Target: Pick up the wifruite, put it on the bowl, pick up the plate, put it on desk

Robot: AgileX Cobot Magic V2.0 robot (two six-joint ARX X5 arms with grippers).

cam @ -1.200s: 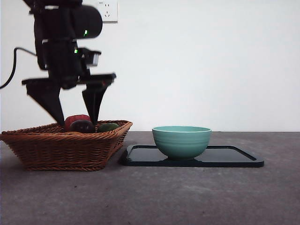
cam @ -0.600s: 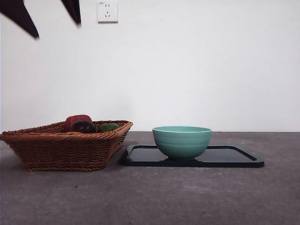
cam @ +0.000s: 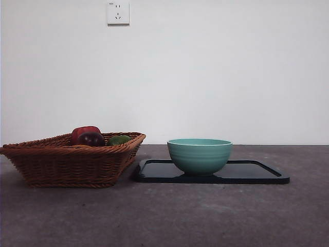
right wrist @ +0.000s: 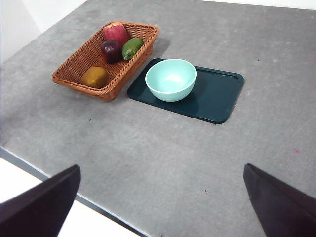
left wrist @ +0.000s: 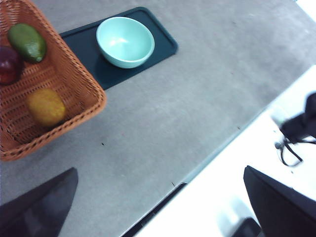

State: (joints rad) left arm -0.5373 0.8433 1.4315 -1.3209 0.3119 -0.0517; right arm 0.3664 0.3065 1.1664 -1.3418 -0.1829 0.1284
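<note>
The wifruite (left wrist: 46, 106) (right wrist: 94, 76), small and orange-brown, lies in the near corner of the wicker basket (cam: 72, 164); the front view hides it behind the rim. An empty teal bowl (cam: 199, 154) (left wrist: 125, 41) (right wrist: 171, 79) stands on the left part of the plate (cam: 257, 172) (right wrist: 217, 94), a dark flat tray on the grey desk (cam: 180, 216). My left gripper (left wrist: 159, 170) hangs open and empty high above the desk's front edge. Equally high, my right gripper (right wrist: 161, 167) is open with nothing in it. Neither gripper shows in the front view.
The basket (right wrist: 106, 57) also holds a red apple (right wrist: 116, 32), a dark red-purple fruit (right wrist: 111, 50) and a green fruit (right wrist: 132, 48). It stands just left of the plate. The desk's front edge (right wrist: 44, 180) crosses both wrist views.
The arm whose open jaws stood in the basket has risen and left the front view, carrying nothing. The fruits, bowl and plate have not moved.
</note>
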